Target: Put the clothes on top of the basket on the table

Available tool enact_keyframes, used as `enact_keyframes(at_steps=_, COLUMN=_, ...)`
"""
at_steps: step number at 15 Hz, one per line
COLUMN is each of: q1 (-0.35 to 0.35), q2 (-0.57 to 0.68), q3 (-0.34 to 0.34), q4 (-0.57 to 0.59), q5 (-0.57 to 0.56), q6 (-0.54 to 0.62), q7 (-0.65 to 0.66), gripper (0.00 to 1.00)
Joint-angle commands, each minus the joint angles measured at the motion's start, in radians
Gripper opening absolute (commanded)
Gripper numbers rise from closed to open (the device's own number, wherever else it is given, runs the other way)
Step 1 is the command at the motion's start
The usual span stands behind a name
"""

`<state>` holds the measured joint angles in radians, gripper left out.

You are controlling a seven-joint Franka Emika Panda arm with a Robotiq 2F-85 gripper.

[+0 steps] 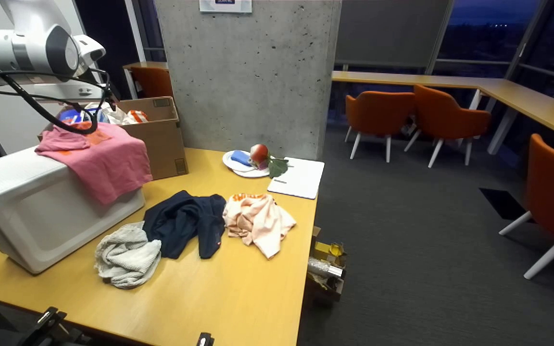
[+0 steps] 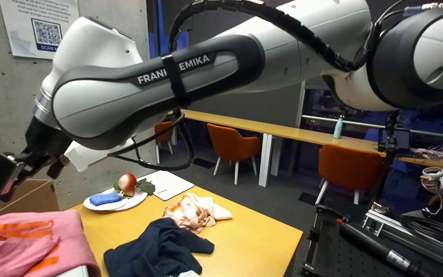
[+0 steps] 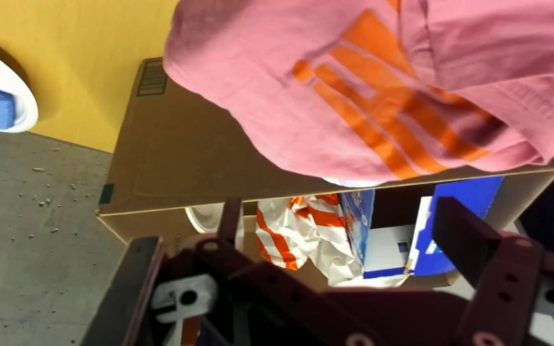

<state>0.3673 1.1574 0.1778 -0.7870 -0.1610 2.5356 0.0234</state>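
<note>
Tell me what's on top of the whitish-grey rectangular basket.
A soft pink garment with orange print drapes over one end of the basket and hangs down its side; the surface beneath is covered.

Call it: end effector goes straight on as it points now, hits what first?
Probably the crumpled white-and-orange packaging inside the cardboard box, roughly ahead of the open end effector in the wrist view. Depth is unclear; the box's rim might come first.
</note>
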Motion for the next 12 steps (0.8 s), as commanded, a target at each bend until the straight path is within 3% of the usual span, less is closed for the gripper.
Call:
enact_keyframes(at_steps=1, q1=0.004, q2=0.137, q3=0.114, q4=0.236, q5=0.056, q6=-0.107, q7=-0.148, gripper=1.00)
enact_keyframes(at_steps=3, q1=0.009, q2=0.155, q3=0.158, q4=0.267, q5=0.071, q6=-0.160, q7=-0.189, gripper=1.00)
enact_keyframes(at_steps=6, q1=0.032, q2=0.159, q3=0.138, q4=0.281, q5=0.158, q6=-0.222, q7=-0.236, gripper=1.00)
enact_keyframes(at_steps=12, q1=0.053, q2=0.199, q3=0.116, q4=0.348, q5=0.210, q6=-0.397, q7=-0.249, gripper=1.00)
